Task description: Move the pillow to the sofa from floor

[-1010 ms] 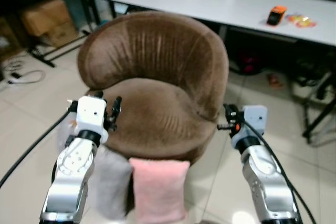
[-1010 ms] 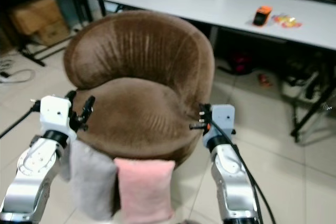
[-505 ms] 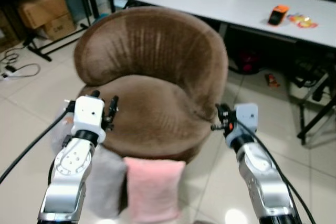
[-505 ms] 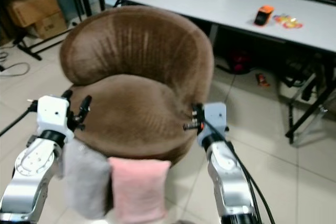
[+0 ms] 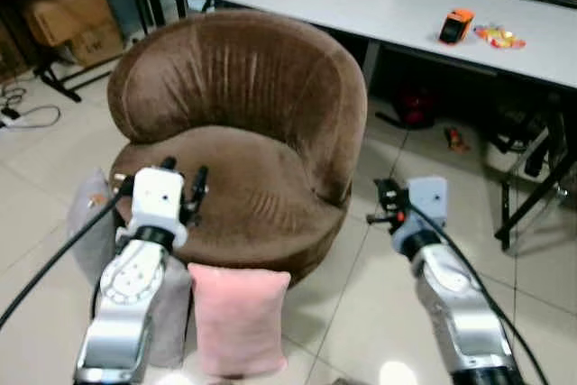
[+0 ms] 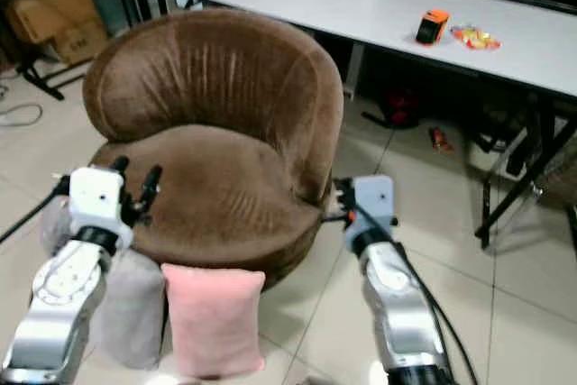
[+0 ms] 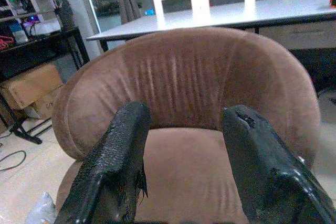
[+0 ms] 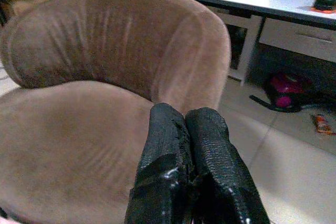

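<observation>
- A long white table (image 5: 361,2) stood behind everything, carrying a small orange object (image 5: 454,24) and a bright snack wrapper (image 5: 496,37) near its far end.
- A round brown velvet tub sofa (image 5: 239,123) sat on the pale tiled floor (image 5: 361,304) in front of the table, its seat bare.
- A pink rectangular fabric pillow (image 5: 236,317) stood upright on the floor, leaning against the front of the sofa's base.
- A grey plush cushion (image 6: 131,308) stood just beside the pink pillow on the robot's left, partly hidden behind the left arm.
- Cardboard boxes (image 5: 68,29) sat under a dark rack at the far left.
- The left gripper (image 7: 184,166) hovered over the front left edge of the seat, its two black fingers (image 7: 118,166) spread apart with nothing between them.
- The right gripper (image 8: 189,166) hung beside the sofa's right flank, above the floor, fingers pressed together and holding nothing.
- A black cable (image 5: 27,117) lay coiled on the floor at the left.
</observation>
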